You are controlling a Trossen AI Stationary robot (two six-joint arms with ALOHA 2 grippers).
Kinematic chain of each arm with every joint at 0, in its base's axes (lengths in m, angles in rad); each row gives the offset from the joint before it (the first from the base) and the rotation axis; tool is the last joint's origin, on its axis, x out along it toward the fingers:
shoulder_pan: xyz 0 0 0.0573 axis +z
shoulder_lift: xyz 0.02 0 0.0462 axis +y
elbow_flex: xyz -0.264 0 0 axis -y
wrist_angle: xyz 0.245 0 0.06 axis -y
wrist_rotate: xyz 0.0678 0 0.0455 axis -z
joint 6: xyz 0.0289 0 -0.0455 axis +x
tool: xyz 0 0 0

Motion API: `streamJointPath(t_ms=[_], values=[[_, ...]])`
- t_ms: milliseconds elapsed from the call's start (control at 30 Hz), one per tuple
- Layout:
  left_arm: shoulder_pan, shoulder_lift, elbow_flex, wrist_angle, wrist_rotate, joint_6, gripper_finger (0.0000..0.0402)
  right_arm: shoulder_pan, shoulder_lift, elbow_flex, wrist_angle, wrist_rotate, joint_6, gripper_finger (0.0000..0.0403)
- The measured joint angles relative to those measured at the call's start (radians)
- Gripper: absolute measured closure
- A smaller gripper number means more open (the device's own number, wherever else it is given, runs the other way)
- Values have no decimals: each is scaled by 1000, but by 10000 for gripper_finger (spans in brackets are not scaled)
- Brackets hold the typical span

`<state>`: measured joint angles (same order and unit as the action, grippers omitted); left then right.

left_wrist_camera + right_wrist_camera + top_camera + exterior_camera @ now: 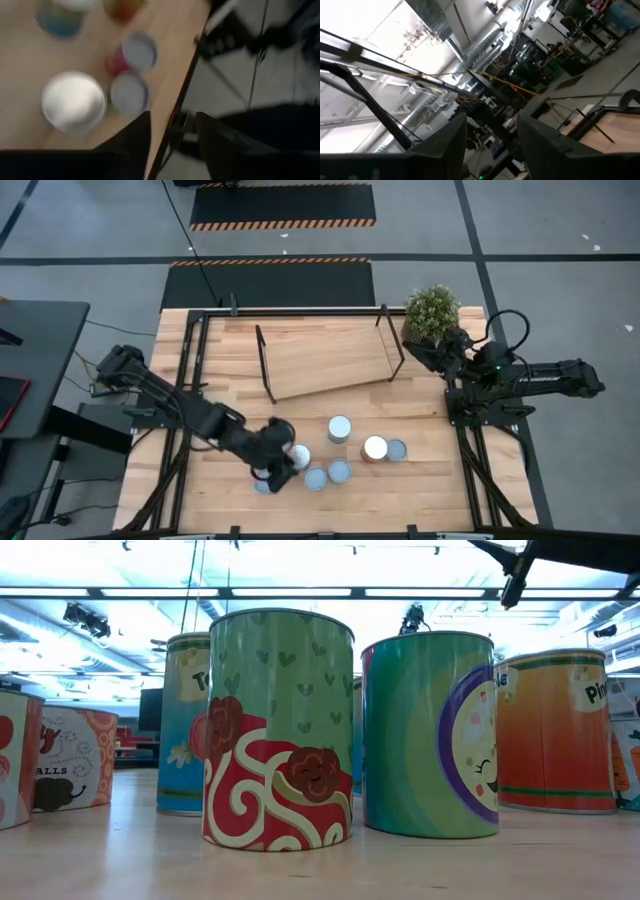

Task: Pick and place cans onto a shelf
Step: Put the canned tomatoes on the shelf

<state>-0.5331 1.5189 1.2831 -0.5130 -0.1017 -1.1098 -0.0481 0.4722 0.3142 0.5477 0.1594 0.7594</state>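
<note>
Seven or so cans (340, 429) stand upright in a cluster on the bench (230, 500) just at 3 o'clock of the left gripper (279, 470), released and empty, with the shelf (325, 356) at 12 o'clock, the right gripper (418, 350) parked farther off.

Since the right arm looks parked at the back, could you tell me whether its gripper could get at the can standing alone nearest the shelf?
Probably yes. The right gripper sits by the plant, and the shelf's right front corner lies between it and that can. The gripper would have to go over or around the shelf.
</note>
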Motion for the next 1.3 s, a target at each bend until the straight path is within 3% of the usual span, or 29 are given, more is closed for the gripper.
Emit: streamJointPath(t_ms=[100,300,500,700,867,1300], values=[[-4,58,0,-40,82,26,166,9,26,32,-17,-1,-44,222],[-12,159,0,-92,98,75,90,13,73,126,-140,-1,-147,222],[-16,209,0,-199,90,71,83,13,106,175,-201,-1,-185,222],[-21,215,0,-214,-58,83,83,12,118,176,-213,-1,-187,222],[-20,220,0,-220,-118,105,83,12,124,176,-208,0,-182,222],[-1,290,0,-192,-124,48,83,12,123,176,-208,3,-176,222]])
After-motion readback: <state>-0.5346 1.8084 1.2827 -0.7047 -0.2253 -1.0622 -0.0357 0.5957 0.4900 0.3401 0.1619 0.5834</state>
